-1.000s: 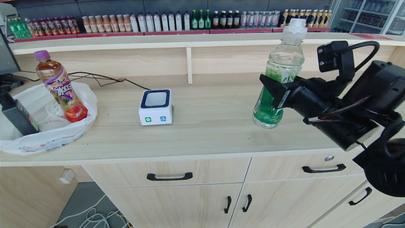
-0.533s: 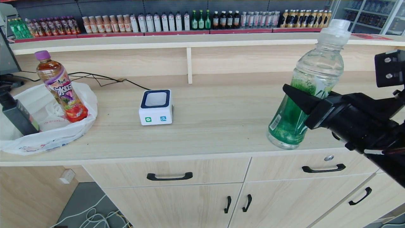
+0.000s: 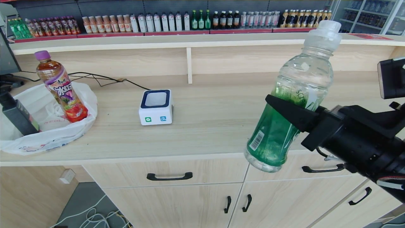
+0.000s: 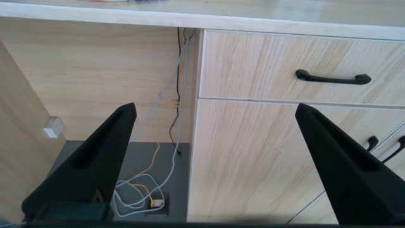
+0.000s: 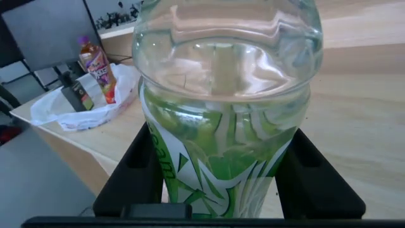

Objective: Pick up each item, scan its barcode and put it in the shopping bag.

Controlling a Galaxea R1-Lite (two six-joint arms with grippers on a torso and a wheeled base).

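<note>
Right gripper [image 3: 286, 109] clamped on green bottle [image 3: 275, 139]; left gripper [image 4: 215, 111] apart. Scanner [image 3: 156, 107], tea bottle [image 3: 61, 90] in bag [image 3: 47, 139] leftward.

The right gripper [image 5: 223, 180] clamps the green-labelled bottle [image 5: 221, 95] between its two black fingers [image 5: 134, 174], the wooden counter [image 5: 364, 120] behind it, and farther off a purple-capped tea bottle [image 5: 97, 68] leans in the white shopping bag [image 5: 63, 114].

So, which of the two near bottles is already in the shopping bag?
The tea bottle with the purple cap; it leans in the white shopping bag. The green bottle is held in the air by the right gripper.
</note>
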